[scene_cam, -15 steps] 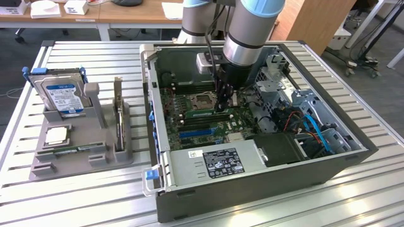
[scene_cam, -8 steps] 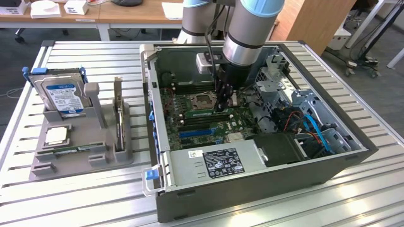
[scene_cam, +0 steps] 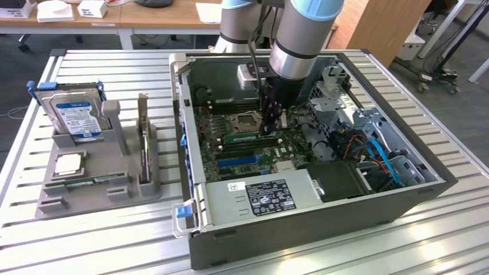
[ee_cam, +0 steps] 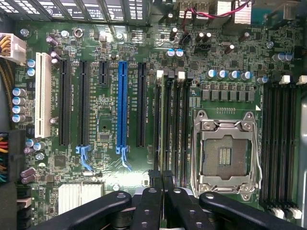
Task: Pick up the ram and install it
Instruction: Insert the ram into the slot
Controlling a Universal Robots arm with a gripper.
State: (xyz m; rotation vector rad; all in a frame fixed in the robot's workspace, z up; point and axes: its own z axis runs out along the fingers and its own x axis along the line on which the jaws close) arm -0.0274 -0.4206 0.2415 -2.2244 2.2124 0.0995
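Install step, imo: pincer [scene_cam: 267, 130] closed, tips resting at one end of ram [scene_cam: 243, 137], which is sitting in slot beside CPU socket [scene_cam: 243, 121]. Prob seating it now, needing straight-down push; can't tell re latches.

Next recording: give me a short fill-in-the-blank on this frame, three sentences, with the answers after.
1. Over the motherboard, the gripper hangs with its fingers ____.
2. Besides the white expansion slot and the black ones, one long slot is ____.
3. The hard drive stands in the grey holder, to the exterior view's ____ of the computer case.
Missing words: shut; blue; left.
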